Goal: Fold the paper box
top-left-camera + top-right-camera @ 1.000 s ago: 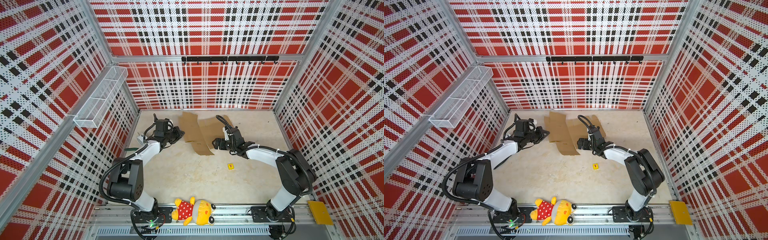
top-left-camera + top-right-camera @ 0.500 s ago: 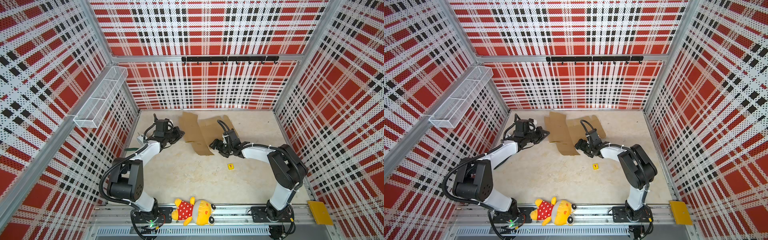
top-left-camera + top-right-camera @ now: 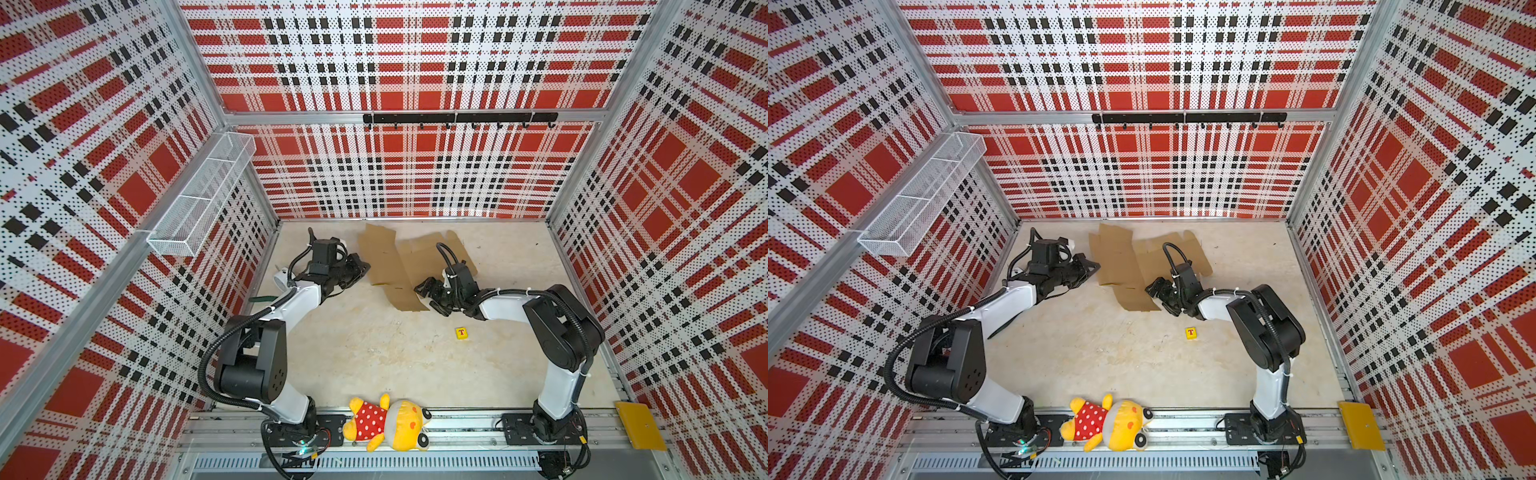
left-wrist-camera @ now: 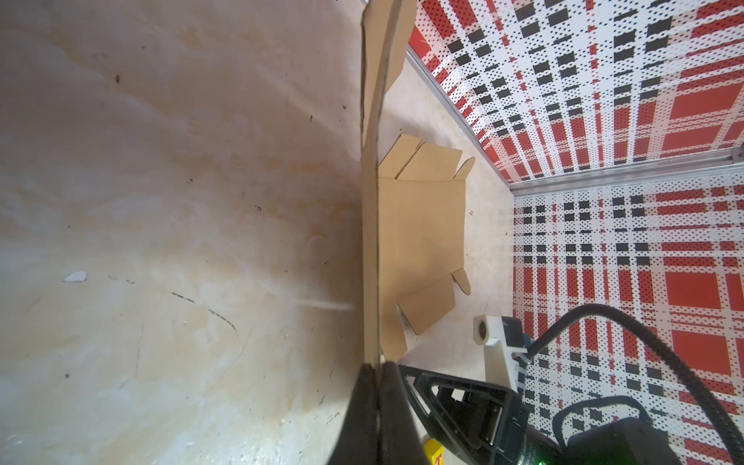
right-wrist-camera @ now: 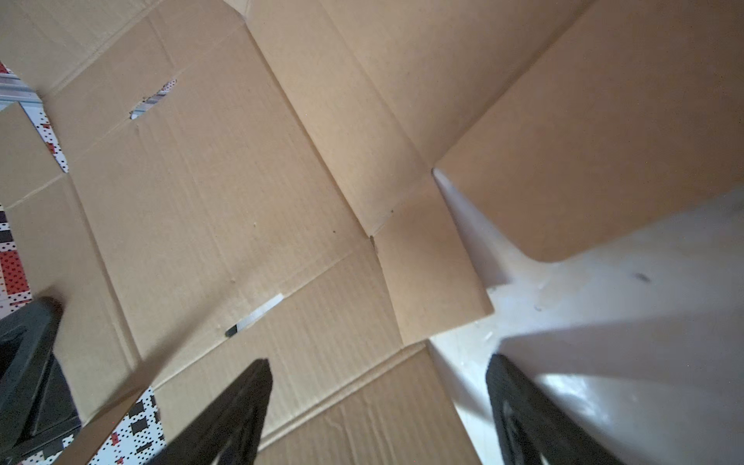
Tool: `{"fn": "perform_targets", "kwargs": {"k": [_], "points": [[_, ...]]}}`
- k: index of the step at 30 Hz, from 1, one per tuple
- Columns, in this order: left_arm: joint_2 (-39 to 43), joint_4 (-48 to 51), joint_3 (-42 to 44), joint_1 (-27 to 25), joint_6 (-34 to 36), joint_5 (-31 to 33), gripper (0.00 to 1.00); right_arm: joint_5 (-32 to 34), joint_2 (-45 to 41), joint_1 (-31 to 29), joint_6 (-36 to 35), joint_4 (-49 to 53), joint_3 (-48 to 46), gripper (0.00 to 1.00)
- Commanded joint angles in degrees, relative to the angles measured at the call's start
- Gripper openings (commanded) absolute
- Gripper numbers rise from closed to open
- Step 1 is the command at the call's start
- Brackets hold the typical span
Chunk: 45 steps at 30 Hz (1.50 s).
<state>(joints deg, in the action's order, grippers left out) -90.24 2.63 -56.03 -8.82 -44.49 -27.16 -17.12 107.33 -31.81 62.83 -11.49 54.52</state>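
The paper box [image 3: 384, 259] is unfolded, its left part held up off the table, at the upper centre of both top views. The left gripper [image 3: 364, 266] is clamped on its left edge. The right gripper [image 3: 430, 296], jaws spread, straddles the lower-right flap's edge. It should probably slip one finger beneath before closing. Whether any finger is underneath cannot be told, and the right arm hides part of the right panel.

- Paper box [image 3: 386, 262]: back centre of the surface [image 3: 374, 365].
- Left gripper [image 3: 366, 266]: at the box's left edge, fingers [image 4: 358, 414] pinching it.
- Right gripper [image 3: 427, 299]: at the box's near right corner.
- Lettered cube [image 3: 461, 333]: in front of the right gripper, apart from the box.
- Plush toy [image 3: 386, 422]: on the front rail [image 3: 465, 428].
- Wire basket [image 3: 203, 195]: on the left wall.
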Motion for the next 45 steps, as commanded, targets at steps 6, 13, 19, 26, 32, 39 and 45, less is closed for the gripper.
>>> {"fn": "perform_targets", "kwargs": {"k": [6, 13, 19, 26, 32, 39, 45], "points": [[0.53, -0.7, -0.67, -0.52, 0.72, 0.43, 0.05, 2.95, 2.32, -0.02, 2.59, -4.25, -0.38, 0.86], [0.5, -0.67, -0.7, -0.74, 0.72, 0.42, 0.05, 3.81, 2.46, 0.32, 1.7, -4.41, 1.99, 0.85], [0.68, -0.66, -0.93, -0.95, 0.54, -0.28, 0.05, 3.76, 1.29, 0.45, 1.0, -2.96, 3.73, 0.85], [0.63, -0.52, -0.84, -1.13, 0.54, -0.4, 0.05, 3.13, 1.78, 0.81, 0.75, -1.79, 6.17, 0.86], [0.76, -0.59, -1.05, -1.32, 0.44, -0.6, 0.05, 3.5, 2.3, 1.38, -0.21, -0.93, 8.0, 0.86], [1.2, -0.55, -0.62, -1.46, 0.71, -0.2, 0.05, 2.29, 5.09, 1.5, -0.71, 0.2, 11.8, 0.86], [1.0, -0.52, -0.61, -1.94, 0.63, 0.22, 0.05, 1.27, 7.28, 1.77, -1.34, 1.82, 15.11, 0.86]]}}
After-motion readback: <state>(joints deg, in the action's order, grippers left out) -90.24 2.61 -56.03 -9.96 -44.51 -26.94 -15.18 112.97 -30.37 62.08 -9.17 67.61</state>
